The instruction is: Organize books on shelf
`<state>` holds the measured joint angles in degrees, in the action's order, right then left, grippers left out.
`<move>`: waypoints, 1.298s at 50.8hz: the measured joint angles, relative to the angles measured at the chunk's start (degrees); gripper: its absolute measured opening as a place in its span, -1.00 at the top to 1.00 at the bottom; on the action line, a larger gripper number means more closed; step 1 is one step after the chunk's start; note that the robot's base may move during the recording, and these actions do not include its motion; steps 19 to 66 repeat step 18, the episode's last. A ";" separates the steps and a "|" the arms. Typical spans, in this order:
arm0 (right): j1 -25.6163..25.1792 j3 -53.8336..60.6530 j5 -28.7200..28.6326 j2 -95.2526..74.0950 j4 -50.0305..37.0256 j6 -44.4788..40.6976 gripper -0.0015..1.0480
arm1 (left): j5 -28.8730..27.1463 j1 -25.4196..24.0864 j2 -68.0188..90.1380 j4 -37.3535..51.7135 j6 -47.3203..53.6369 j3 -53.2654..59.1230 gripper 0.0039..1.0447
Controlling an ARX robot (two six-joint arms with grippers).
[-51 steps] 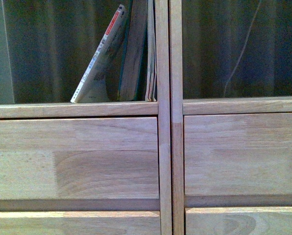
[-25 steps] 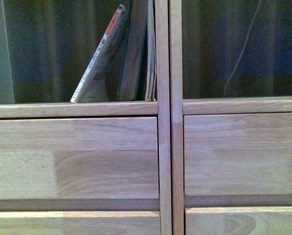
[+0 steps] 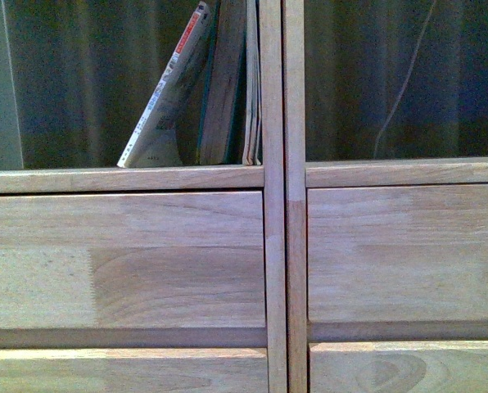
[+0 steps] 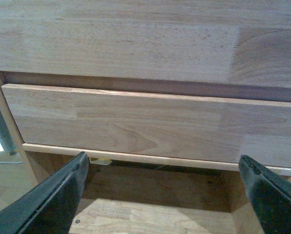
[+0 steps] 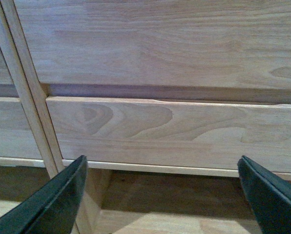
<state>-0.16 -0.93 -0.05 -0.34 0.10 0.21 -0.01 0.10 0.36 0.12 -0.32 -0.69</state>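
In the front view the shelf filled the frame, its two bays split by paired uprights just right of centre. In the upper middle of the frame, inside the left bay's open compartment, stood the books. The white-spined book, printed in red and dark, leaned steeply, its foot out to the left and its top tipped right against the others. The brownish book stood nearly upright beside it, and the pale thin books were pressed against the centre upright. The right bay's compartment showed only a dark curtain behind, crossed by a thin pale cord. Neither arm appeared here.

In the left wrist view the left gripper sat low in the frame, its dark jaws spread wide and holding nothing, facing the shelf's lower front panels. The wood floor showed beneath.

In the right wrist view the right gripper likewise had its jaws spread wide and empty, facing the lower panels, with the paired uprights running down the left of the frame.
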 joint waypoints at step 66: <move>0.00 0.00 0.02 0.00 0.00 0.02 -0.86 | 0.00 0.00 0.00 0.00 0.02 0.00 -0.86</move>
